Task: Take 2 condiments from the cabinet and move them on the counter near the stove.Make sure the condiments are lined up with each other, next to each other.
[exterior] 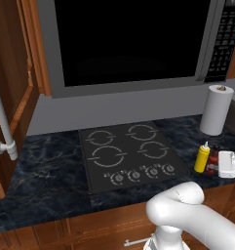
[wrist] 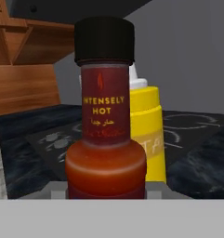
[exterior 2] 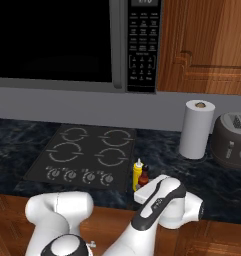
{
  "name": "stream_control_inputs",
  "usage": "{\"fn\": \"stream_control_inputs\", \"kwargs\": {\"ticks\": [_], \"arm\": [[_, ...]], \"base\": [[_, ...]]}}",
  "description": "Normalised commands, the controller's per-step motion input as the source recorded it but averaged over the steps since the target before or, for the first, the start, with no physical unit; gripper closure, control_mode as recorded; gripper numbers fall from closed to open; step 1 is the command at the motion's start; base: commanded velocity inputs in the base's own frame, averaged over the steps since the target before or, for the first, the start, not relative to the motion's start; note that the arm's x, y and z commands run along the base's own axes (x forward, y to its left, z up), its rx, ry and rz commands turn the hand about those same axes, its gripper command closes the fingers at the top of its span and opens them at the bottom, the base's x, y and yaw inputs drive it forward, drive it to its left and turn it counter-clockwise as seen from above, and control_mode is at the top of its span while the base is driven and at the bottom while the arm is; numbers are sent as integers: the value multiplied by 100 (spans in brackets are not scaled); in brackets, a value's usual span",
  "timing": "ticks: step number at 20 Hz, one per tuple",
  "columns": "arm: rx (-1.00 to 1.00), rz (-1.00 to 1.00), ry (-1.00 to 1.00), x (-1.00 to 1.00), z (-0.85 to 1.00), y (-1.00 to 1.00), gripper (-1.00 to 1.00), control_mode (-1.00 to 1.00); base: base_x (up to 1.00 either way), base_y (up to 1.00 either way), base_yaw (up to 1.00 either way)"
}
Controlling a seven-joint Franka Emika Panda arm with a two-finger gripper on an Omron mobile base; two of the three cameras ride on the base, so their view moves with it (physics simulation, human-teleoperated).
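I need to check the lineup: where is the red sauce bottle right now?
The red sauce bottle stands on the counter right of the stove, close beside the yellow squeeze bottle, with the hand shut on it.

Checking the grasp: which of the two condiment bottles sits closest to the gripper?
The dark red sauce bottle with the black cap; the yellow squeeze bottle stands behind it.

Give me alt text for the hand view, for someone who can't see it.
A dark red sauce bottle with a black cap and the label "Intensely Hot" stands close up in the centre. A yellow squeeze bottle stands just behind it, to the right. Beyond them are the dark marbled counter and the black stove.
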Motion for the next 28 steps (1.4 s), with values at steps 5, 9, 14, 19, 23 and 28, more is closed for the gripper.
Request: {"fn": "stream_control_inputs", "kwargs": {"ticks": [5,9,14,19,23,28], "arm": [[0,0,0,6,-8,-1,100,-100],[0,0,0,6,-8,-3,100,-100],[0,0,0,5,-7,-3,100,-100],[0,0,0,0,-4,0,100,-100],[0,0,0,0,-1,0,100,-100],[0,0,0,0,0,0,100,-100]], "base": [[0,0,0],[0,0,0],[0,0,0],[0,0,0],[0,0,0],[0,0,0]]}}
